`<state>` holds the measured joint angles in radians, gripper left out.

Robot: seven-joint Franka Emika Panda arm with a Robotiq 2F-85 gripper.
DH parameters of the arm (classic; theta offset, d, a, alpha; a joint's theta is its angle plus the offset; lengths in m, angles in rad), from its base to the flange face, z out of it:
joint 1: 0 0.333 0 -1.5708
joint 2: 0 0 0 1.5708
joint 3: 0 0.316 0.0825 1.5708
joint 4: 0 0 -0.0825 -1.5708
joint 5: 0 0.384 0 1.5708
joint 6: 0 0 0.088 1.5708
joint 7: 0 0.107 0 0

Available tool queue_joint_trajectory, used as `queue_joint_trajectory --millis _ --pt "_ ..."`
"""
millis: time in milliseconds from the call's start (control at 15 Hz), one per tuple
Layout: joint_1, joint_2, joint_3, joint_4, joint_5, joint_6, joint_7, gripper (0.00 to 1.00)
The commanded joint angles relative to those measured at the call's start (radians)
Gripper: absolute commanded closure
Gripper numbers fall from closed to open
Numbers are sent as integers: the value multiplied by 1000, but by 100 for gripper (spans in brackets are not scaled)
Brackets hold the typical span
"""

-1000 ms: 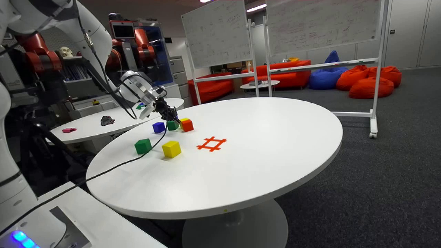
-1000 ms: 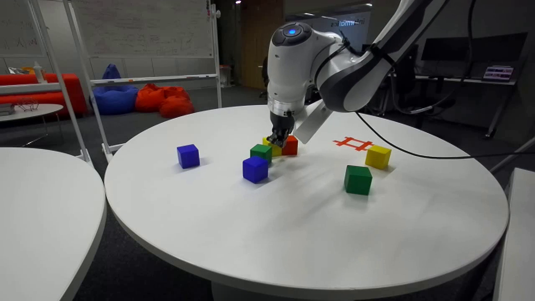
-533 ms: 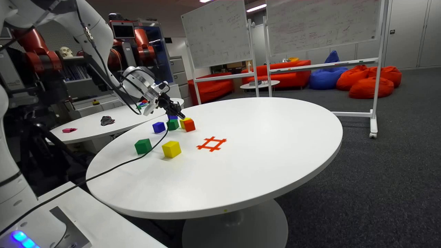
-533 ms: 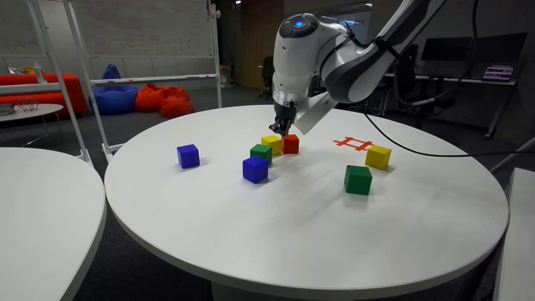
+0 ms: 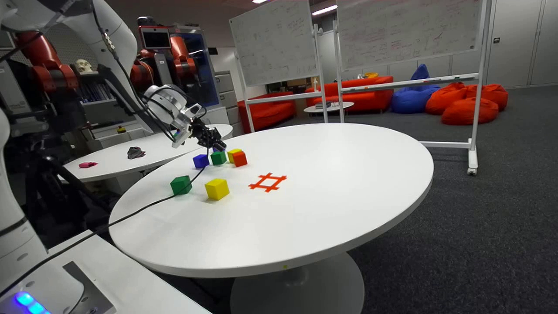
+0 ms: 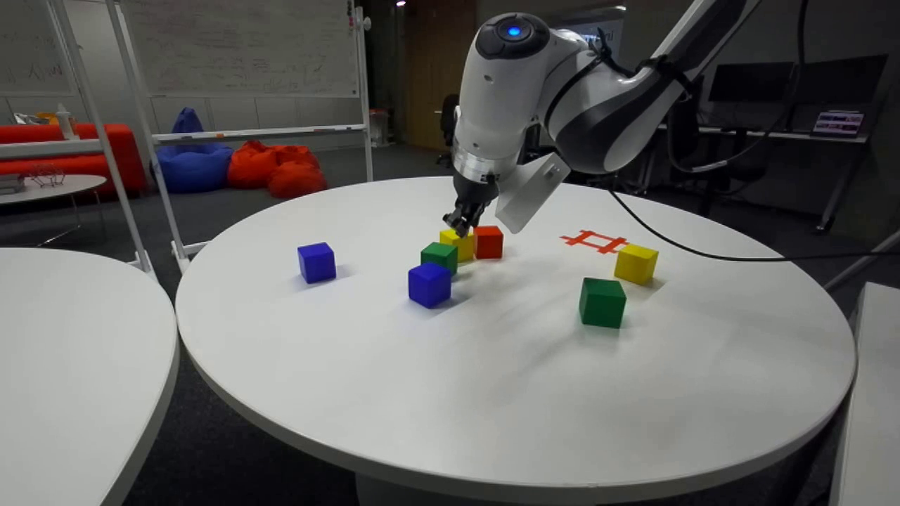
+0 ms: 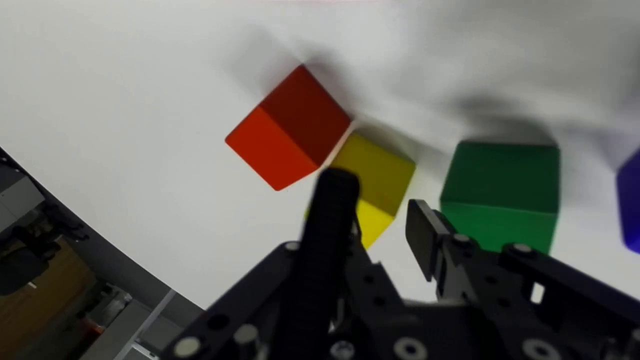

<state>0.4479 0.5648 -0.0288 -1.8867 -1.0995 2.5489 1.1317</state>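
The yellow cube [image 6: 457, 247] rests on the round white table [image 6: 450, 393], close under the gripper [image 7: 384, 212]. Gripper condition: released. The wrist view shows its jaws parted, with a strip of table and a corner of the cube visible through the gap; the exterior views do not resolve this gap. In an exterior view the gripper overlaps the cube's top edge at twelve o'clock; contact cannot be determined. In the wrist view a blurred black bar [image 7: 320, 260] covers part of the cube.

Wrist view, referred to the yellow cube: red cube [image 7: 290, 130] at ten o'clock, just beside, a thin light strip between near edges; green cube [image 7: 500, 197] at three o'clock; blue cube [image 7: 631, 200] beyond it, cut by the frame edge. An exterior view shows the blue cube whole, at seven o'clock.

Only the exterior views include the second blue cube [image 6: 317, 263] at nine o'clock, second green cube [image 6: 602, 303] at four o'clock, and second yellow cube [image 6: 636, 265] and red tape outline [image 6: 596, 242] at three o'clock. An exterior view adds the arm base [image 5: 35, 270] at its eight o'clock
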Motion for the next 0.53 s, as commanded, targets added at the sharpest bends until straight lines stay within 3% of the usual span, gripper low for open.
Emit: queue_joint_trajectory --millis 0,200,267,333,467 --pt "-15 1 66 -21 -47 22 4 34" --pt "-25 22 98 -10 -31 6 -39 12" --pt "-28 32 101 -4 -26 6 -38 55" --pt "-32 38 101 -1 -24 10 -36 51" --pt "-36 42 99 0 -23 9 -35 61"
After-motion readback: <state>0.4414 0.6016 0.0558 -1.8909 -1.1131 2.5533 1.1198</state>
